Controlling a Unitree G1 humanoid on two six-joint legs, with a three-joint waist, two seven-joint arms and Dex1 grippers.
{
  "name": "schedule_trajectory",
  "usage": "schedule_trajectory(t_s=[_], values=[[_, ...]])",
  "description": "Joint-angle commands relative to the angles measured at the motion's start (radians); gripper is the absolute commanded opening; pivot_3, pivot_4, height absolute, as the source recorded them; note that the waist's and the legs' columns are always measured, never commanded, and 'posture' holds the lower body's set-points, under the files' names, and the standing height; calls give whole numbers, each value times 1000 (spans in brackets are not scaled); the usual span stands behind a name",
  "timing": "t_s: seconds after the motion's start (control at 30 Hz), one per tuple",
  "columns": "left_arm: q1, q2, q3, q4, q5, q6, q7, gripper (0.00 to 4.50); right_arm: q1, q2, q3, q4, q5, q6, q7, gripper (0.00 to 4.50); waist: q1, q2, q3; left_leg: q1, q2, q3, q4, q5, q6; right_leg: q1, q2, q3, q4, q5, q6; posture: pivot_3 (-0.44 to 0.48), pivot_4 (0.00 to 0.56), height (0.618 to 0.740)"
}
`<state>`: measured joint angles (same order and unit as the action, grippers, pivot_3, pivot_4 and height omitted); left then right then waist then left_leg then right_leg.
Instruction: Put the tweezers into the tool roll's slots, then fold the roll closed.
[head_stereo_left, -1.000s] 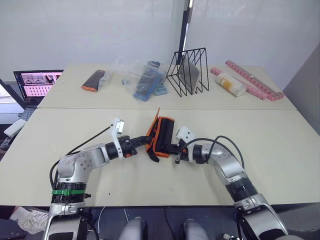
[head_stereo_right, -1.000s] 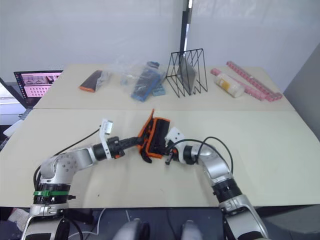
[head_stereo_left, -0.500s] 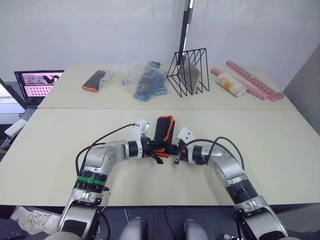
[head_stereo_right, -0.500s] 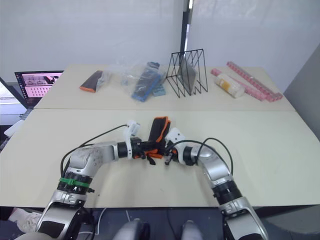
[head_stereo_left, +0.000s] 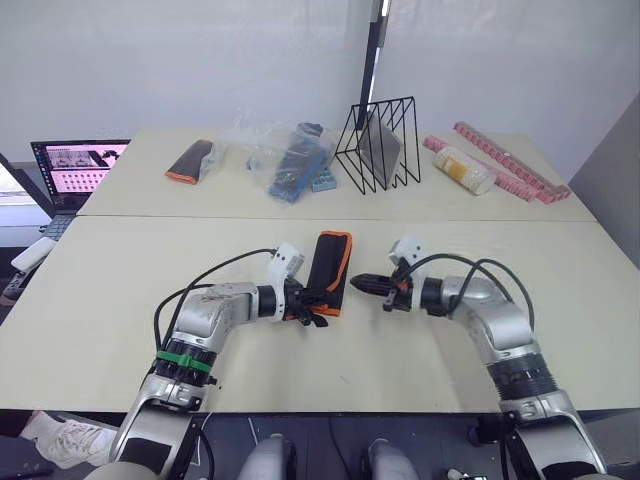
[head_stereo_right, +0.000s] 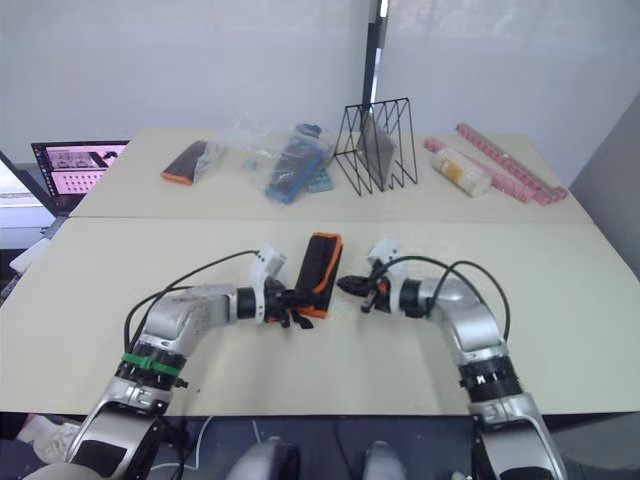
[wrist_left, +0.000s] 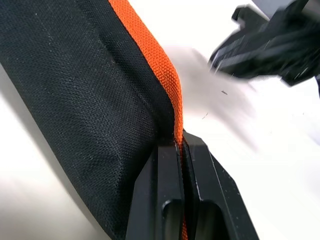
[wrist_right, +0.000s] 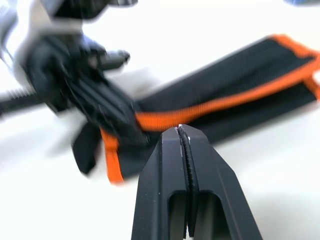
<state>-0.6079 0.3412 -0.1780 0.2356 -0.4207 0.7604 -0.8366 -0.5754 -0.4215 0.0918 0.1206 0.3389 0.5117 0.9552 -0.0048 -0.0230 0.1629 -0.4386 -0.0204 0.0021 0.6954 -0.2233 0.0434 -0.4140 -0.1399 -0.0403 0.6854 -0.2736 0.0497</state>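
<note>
The tool roll (head_stereo_left: 329, 271) lies folded flat on the near table, black with orange trim. My left gripper (head_stereo_left: 306, 306) is at its near end, shut on the orange edge (wrist_left: 172, 95), and in the left wrist view the two fingers (wrist_left: 167, 170) pinch that trim. My right gripper (head_stereo_left: 362, 282) sits just to the right of the roll and apart from it, shut with nothing in it. The right wrist view shows its closed fingertips (wrist_right: 178, 131) in front of the roll (wrist_right: 225, 102). The tweezers are hidden.
On the far table stand a black wire rack (head_stereo_left: 378, 145), a clear bag of blue items (head_stereo_left: 290, 160), a small black-and-orange pouch (head_stereo_left: 190, 162), a bottle (head_stereo_left: 462, 168) and pink strips (head_stereo_left: 510, 160). A laptop (head_stereo_left: 75, 165) sits at far left.
The roll's raised flap has come down to the right, so the roll now lies folded flat. My left gripper followed it with the edge. My right gripper let go and drew back to the right.
</note>
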Motion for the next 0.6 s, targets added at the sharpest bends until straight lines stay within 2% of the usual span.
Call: schedule_trajectory(t_s=[0.03,0.23,0.37,0.5,0.6], values=[[44,1,-65,52,60,11,-3,14,-68,48,13,-8,-8,-18,-38,0,0,0,0,0,0,0,0,0,0,0,0,0,0,0,0,0,150,685],[62,17,-77,30,92,-11,-7,14,-141,135,117,192,-138,-137,-77,0,1,0,0,5,-1,-1,-1,0,1,6,0,-1,-2,0,0,0,150,685],[80,32,-71,-4,106,-35,-1,14,-146,148,173,329,-216,-209,-77,0,-7,0,0,8,-1,-1,-2,-1,1,8,0,0,-3,0,0,0,150,685],[120,90,-59,-120,73,3,-47,1215,-141,132,185,424,-257,-275,-72,0,-10,0,0,13,0,-1,-3,-1,1,11,1,0,-3,0,0,0,150,685],[159,129,-6,-225,32,39,-43,2206,-133,127,182,445,-258,-297,-59,0,-11,1,-1,14,1,-1,-4,-1,0,12,1,1,-3,0,0,0,150,685]])
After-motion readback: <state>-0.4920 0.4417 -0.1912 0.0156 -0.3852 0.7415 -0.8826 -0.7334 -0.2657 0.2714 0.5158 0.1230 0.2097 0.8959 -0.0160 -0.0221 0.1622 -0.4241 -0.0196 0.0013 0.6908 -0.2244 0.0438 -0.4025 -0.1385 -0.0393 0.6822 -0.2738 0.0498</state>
